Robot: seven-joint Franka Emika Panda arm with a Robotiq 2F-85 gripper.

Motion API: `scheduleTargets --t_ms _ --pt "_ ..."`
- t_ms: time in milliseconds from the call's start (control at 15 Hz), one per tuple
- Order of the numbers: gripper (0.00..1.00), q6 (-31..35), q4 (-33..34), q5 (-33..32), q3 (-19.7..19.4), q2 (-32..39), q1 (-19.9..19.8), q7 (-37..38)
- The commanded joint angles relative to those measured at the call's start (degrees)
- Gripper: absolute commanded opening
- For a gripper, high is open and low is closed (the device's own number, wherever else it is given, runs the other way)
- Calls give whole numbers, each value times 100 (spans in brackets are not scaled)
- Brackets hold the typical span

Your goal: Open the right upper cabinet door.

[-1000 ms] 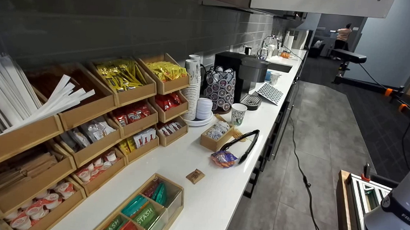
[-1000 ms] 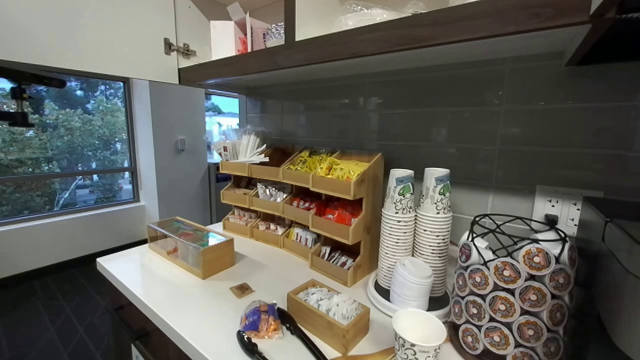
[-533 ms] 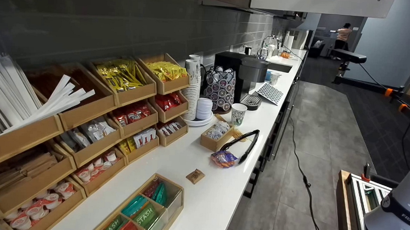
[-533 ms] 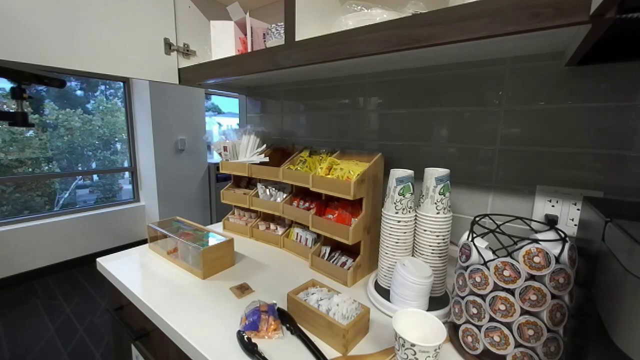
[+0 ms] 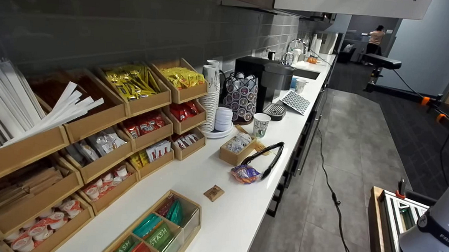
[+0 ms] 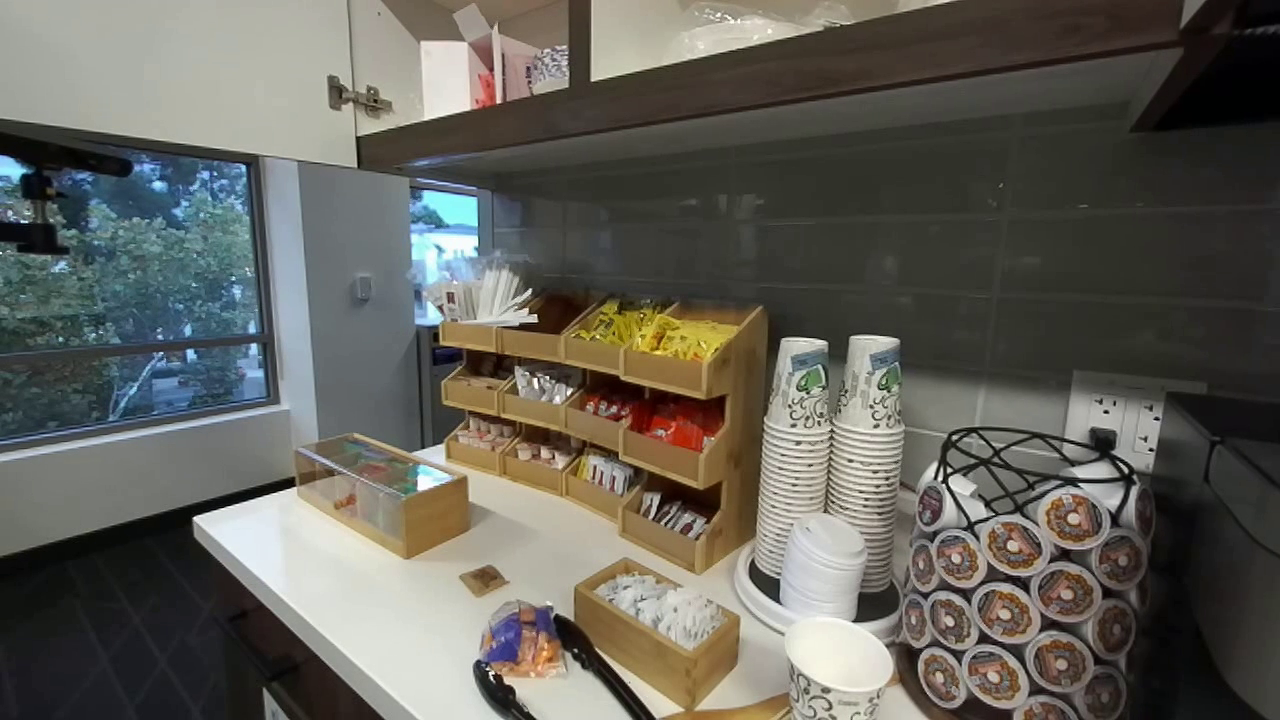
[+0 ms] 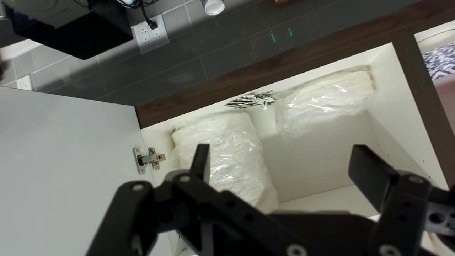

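In the wrist view, which stands upside down, the upper cabinet [image 7: 227,85] is open. Its pale door [image 7: 64,170] is swung out at the left of the picture, on a metal hinge [image 7: 147,159]. My gripper [image 7: 280,156] is open in front of the cabinet, with nothing between its fingers. No finger visibly touches the door. In an exterior view a light panel, seemingly an open door [image 5: 350,4], juts out at the top. Another pale door [image 6: 170,70] stands open at the upper left in an exterior view. The gripper is out of both exterior views.
Plastic-wrapped stacks [image 7: 224,153] lie inside the cabinet. A brown cabinet ledge [image 6: 800,75] runs above the counter [image 6: 390,610]. Below stand a condiment rack [image 6: 735,450], cup stacks [image 6: 795,490], a pod basket [image 6: 1010,610] and a coffee machine [image 5: 277,75]. The arm's lower part [image 5: 434,233] shows at the right.
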Motion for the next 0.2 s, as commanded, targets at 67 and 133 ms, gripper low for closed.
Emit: scheduleTargets --t_ms 67,133 --pt "100 -6 10 58 15 19 -51 -47" --pt "100 -6 8 58 14 17 -50 -49"
